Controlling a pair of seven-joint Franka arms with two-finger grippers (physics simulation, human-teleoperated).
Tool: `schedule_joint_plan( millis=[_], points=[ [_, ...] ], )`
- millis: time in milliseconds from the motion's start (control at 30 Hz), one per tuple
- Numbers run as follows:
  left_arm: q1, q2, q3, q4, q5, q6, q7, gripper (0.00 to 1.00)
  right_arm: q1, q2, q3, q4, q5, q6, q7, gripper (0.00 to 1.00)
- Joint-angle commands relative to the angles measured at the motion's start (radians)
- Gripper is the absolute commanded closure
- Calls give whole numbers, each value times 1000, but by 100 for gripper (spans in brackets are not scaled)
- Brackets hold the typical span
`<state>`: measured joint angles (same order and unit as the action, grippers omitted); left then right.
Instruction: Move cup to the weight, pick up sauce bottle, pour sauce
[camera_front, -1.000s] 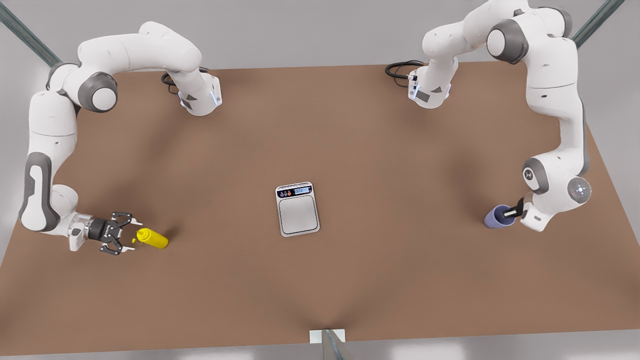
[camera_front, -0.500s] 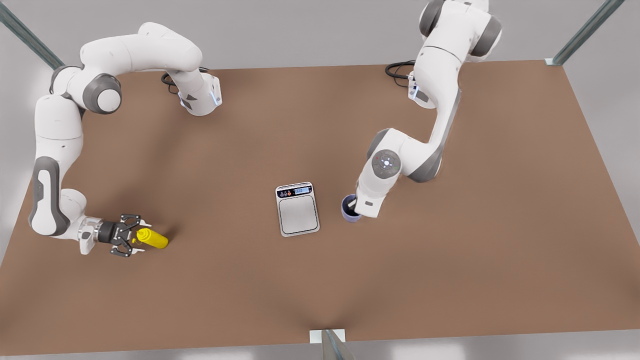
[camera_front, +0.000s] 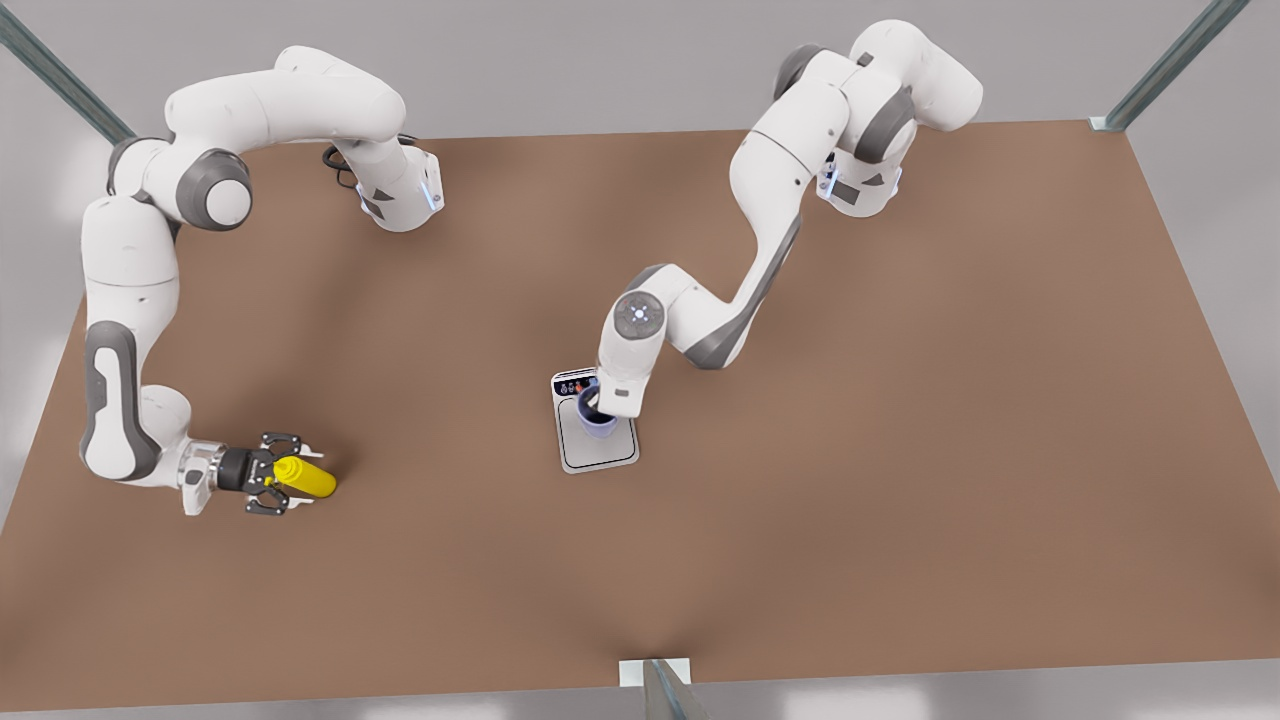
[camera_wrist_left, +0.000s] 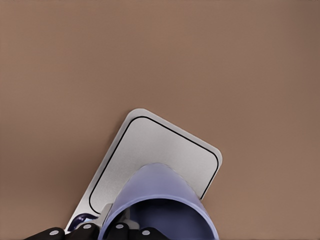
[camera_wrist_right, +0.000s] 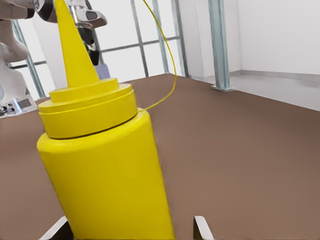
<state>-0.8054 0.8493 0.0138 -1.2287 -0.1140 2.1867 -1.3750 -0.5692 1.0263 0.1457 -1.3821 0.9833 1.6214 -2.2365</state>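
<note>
Left gripper (camera_front: 597, 403): you had it over the weight (camera_front: 598, 447), its fingers closed on the rim of the cup (camera_front: 598, 424); in the left wrist view the dark fingers (camera_wrist_left: 120, 231) met the cup (camera_wrist_left: 160, 205) at its wall.
Cup: it stood upright between the left fingers, mouth up, long axis vertical, over the metal plate of the weight (camera_wrist_left: 165, 150); you could not tell whether its base touched the plate.
Weight: it lay flat on the table (camera_front: 900, 450), its display strip at the end nearer the arm bases, partly under the left gripper.
Right gripper (camera_front: 288, 479): you had it low at the front view's left, fingers spread wide on either side of the sauce bottle (camera_front: 305, 479); no contact was visible.
Sauce bottle: in the front view it stood upright between the right fingers. In the right wrist view the sauce bottle (camera_wrist_right: 107, 175) appeared just ahead of the two fingertips (camera_wrist_right: 201, 227), nozzle pointing up.
</note>
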Motion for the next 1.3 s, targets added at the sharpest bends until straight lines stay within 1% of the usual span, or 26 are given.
schedule_joint_plan(
  millis=[0, 67, 100, 133, 167, 200, 233, 267, 333, 567, 633, 733, 767, 800, 833, 867, 900, 933, 967, 1033, 1067, 1100, 1133, 1167, 1233, 1267],
  points=[
    [0, 1, 0, 0, -4, 2, 1, 79, 2, 0, 0, 0, 0, 0, 0, 18],
    [0, 2, 0, 0, 7, 2, -1, 79, 2, 0, 0, -8, 0, 0, 0, 17],
    [2, 1, 0, 0, 8, 2, -1, 79, 8, 0, 0, -8, 0, 0, 0, 20],
    [5, 2, 0, 0, 8, 2, -1, 50, 8, 0, 0, -8, 0, 0, 0, 22],
    [5, 2, 0, 0, 10, 2, -1, 1, 9, 0, 0, -9, 3, 2, 0, 28],
    [3, 2, 0, 0, 20, 2, -3, 0, 8, 0, 0, -8, 5, 2, 0, 31],
    [3, 1, 0, 0, 20, 2, -10, 0, 12, 0, 0, -8, 5, 2, 5, 42],
    [3, 1, 0, 0, 20, 2, -10, 0, 12, 0, 0, -8, 5, 3, 2, 49],
    [5, 2, 0, 0, 20, 2, -10, 0, 12, -2, 0, -8, 3, 3, -2, 54],
    [3, -16, 14, 1, 20, -8, -12, 0, 28, -46, -2, -8, -17, 3, 49, 57],
    [3, -41, 15, 1, 20, -31, -29, 0, 78, -104, -5, -9, -28, 11, 120, 57],
    [37, -157, 40, 57, 13, -274, -87, 0, 209, -238, -9, -6, -103, 132, 262, 57],
    [107, -237, 37, 58, -25, -379, -88, 0, 253, -279, -9, -9, -146, 164, 322, 57],
    [306, -366, 35, 107, -99, -571, -52, 0, 305, -328, -8, -20, -193, 230, 377, 56],
    [491, -386, 35, 178, -199, -640, 0, 0, 364, -361, -8, -41, -221, 298, 431, 56],
    [635, -386, 34, 196, -233, -645, 97, 0, 428, -376, -9, -38, -267, 350, 494, 56],
    [712, -380, 38, 195, -191, -697, 414, 0, 494, -393, -9, -35, -366, 393, 589, 56],
    [724, -363, 35, 187, 6, -745, 825, 0, 543, -414, -9, -41, -422, 439, 643, 56],
    [709, -339, 34, 183, 111, -765, 1066, 0, 592, -419, -11, -40, -485, 460, 722, 56],
    [713, -369, 23, 184, 192, -838, 1189, 0, 689, -425, -38, -37, -532, 466, 831, 56],
    [779, -498, 21, 105, 189, -907, 1338, 0, 813, -427, -150, -35, -537, 466, 867, 56],
    [787, -679, 23, -93, 188, -889, 1344, 0, 943, -427, -256, -34, -581, 466, 925, 56],
    [785, -776, 23, -283, 186, -728, 1343, 0, 1003, -434, -262, -32, -676, 466, 1018, 56],
    [782, -814, 24, -452, 185, -553, 1329, 0, 1049, -434, -262, -25, -742, 463, 1101, 56],
    [782, -805, 23, -471, 181, -521, 1329, 0, 1126, -434, -262, -17, -856, 457, 1230, 56],
    [782, -805, 23, -471, 181, -521, 1330, 0, 1131, -434, -262, -17, -867, 456, 1244, 56]
  ],
)
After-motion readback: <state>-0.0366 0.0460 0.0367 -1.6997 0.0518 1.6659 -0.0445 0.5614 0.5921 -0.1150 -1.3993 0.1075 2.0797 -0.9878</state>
